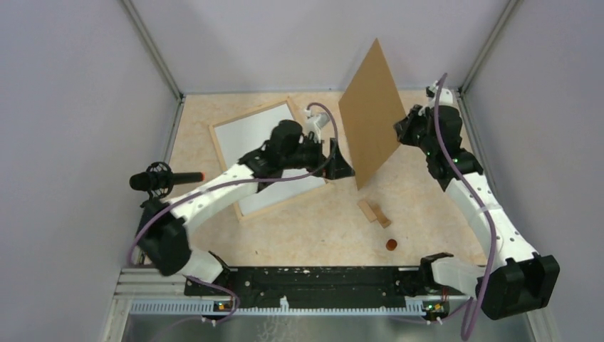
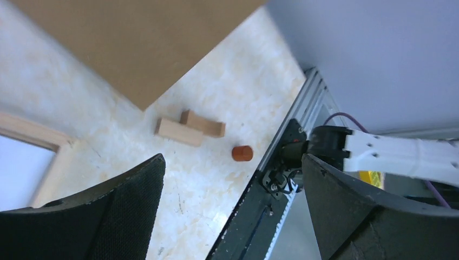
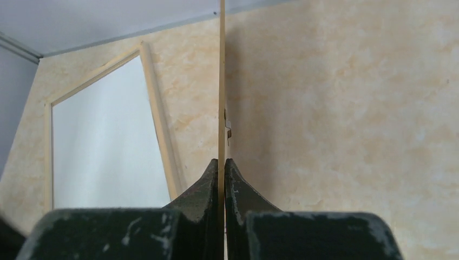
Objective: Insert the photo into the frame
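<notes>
Top view, photo (image 1: 370,117): one, standing up on edge near the middle of the surface (image 1: 313,228), plain brown back toward the camera. Its plane runs from the near side toward the back wall. Whether its lowest corner touches the surface is hard to tell.
Top view, right end effector (image 1: 400,132): grasping the photo at its right edge.
Top view, left end effector (image 1: 342,165): released, just beside the photo's lower left edge.
Top view, frame (image 1: 249,114): one, flat on the surface left of the photo, white inside. Its long axis runs front to back, slanted left at the far end, and the left arm lies across it.
Top view, others: two wooden blocks (image 1: 370,211) touching each other and one small red-brown cylinder (image 1: 391,244), both nearer than the photo; a microphone (image 1: 160,179) at the left.
Left wrist view: fingers (image 2: 135,206) spread wide with nothing between them. The photo (image 2: 141,43) hangs above, with the blocks (image 2: 179,131) and cylinder (image 2: 242,153) beyond and a frame (image 2: 38,135) corner at the left.
Right wrist view: fingers (image 3: 208,184) clenched on the photo (image 3: 221,81), which shows as a thin vertical line. The frame (image 3: 157,124) lies to its left.
</notes>
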`<move>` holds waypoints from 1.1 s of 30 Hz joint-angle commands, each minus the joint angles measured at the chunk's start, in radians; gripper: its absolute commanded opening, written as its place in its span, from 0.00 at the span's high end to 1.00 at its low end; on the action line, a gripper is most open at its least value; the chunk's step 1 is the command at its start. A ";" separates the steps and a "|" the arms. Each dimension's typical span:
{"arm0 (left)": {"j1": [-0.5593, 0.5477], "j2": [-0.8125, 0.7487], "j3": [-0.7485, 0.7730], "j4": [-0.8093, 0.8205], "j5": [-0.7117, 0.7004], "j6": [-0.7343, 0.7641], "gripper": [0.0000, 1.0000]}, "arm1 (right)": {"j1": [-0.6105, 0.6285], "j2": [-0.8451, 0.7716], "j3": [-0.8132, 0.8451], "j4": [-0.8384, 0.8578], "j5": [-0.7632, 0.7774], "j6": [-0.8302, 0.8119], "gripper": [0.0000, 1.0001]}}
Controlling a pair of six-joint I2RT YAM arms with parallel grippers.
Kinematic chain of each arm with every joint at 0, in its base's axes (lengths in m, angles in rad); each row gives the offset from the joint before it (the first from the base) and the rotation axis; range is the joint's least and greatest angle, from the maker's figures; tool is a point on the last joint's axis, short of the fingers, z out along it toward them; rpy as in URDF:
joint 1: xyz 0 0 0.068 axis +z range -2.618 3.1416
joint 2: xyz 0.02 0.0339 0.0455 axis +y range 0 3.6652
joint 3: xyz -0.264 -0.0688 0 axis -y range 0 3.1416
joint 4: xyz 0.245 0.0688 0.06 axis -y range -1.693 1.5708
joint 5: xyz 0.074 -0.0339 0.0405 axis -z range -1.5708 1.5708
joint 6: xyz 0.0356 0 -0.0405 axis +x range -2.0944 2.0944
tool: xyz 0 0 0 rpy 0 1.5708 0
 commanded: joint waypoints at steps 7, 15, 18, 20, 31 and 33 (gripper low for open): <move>-0.003 -0.711 0.028 -0.140 -0.427 0.309 0.01 | 0.433 0.176 0.296 0.104 0.400 -0.457 1.00; -0.003 -0.957 0.123 -0.172 -0.768 0.407 0.01 | 0.869 0.497 0.405 0.292 0.751 -0.873 1.00; -0.002 -0.978 0.141 -0.193 -0.807 0.432 0.01 | 0.985 0.671 0.443 0.440 0.882 -1.060 1.00; -0.002 -0.984 0.145 -0.201 -0.821 0.440 0.01 | 1.047 0.782 0.458 0.535 0.942 -1.176 1.00; -0.002 -0.994 0.137 -0.208 -0.850 0.489 0.01 | 1.199 1.213 0.485 0.962 1.033 -1.494 0.74; -0.002 -0.994 0.135 -0.209 -0.856 0.496 0.01 | 1.208 1.214 0.479 0.967 1.033 -1.475 0.47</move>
